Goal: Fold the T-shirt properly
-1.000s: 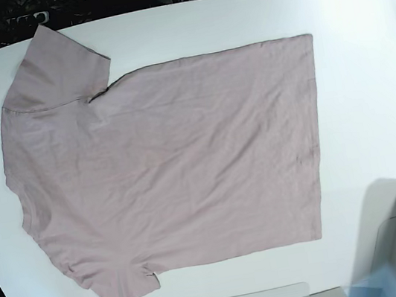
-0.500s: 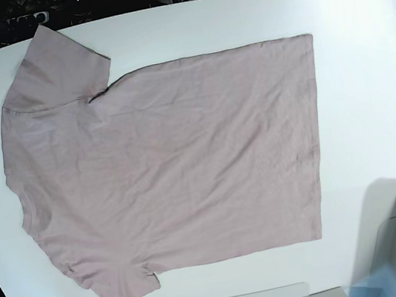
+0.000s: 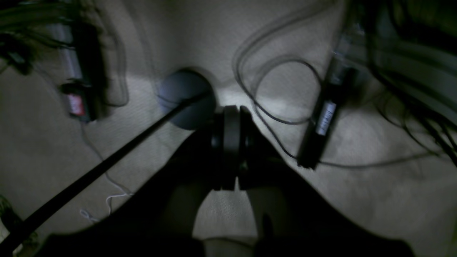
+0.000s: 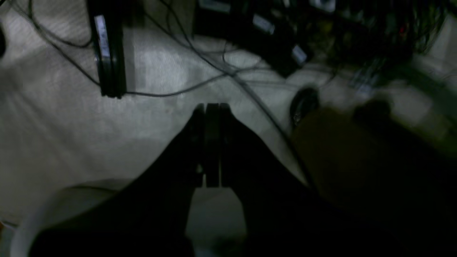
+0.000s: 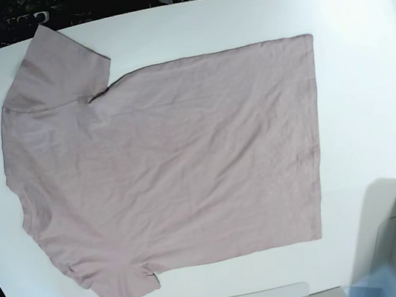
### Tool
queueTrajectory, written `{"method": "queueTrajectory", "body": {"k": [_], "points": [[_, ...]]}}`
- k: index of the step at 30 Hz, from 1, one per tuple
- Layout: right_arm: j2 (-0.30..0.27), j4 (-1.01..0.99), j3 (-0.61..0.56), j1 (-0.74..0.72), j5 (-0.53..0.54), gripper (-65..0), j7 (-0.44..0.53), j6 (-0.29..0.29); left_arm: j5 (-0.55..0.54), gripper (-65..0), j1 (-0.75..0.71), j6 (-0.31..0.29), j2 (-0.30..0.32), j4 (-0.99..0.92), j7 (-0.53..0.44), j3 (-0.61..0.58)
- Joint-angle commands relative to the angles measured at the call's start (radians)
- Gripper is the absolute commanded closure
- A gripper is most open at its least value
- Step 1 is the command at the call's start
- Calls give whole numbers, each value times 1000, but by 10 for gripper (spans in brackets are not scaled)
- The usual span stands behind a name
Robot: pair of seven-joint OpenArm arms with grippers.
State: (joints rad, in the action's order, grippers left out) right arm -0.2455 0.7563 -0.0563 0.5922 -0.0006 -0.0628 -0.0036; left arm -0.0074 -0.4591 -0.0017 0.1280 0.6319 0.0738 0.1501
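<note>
2 closed pincers [image 3: 228, 150] [image 4: 210, 142] hang off-table, well apart from T-shirt [image 5: 171, 168].

Closed right pincer [image 4: 212, 114], dim floor [image 4: 71, 135], tangled cables [image 4: 200, 84]

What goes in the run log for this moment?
T-shirt: flat, unfolded on table | left gripper: shut, empty | right gripper: shut, empty
</note>
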Motion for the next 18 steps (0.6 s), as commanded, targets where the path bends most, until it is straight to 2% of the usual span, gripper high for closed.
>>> {"method": "queueTrajectory", "body": {"k": [1,4,8,13,18], "points": [[-19,41,-17,44,-2,-1,-1,4,-1,0,-40,4,5,61,8,6],[-51,171,-35,120,23,-1,-2,4,-1,0,-131,4,5,240,56,12],[-108,348,-37,223,155,-1,-2,4,-1,0,-254,4,5,483,110,12],[-203,556,-30,363,288,-1,-70,4,-1,0,-399,4,5,734,165,12],[-308,748,-27,483,377,-1,-87,3,-1,0,-527,4,5,954,172,12]]}}
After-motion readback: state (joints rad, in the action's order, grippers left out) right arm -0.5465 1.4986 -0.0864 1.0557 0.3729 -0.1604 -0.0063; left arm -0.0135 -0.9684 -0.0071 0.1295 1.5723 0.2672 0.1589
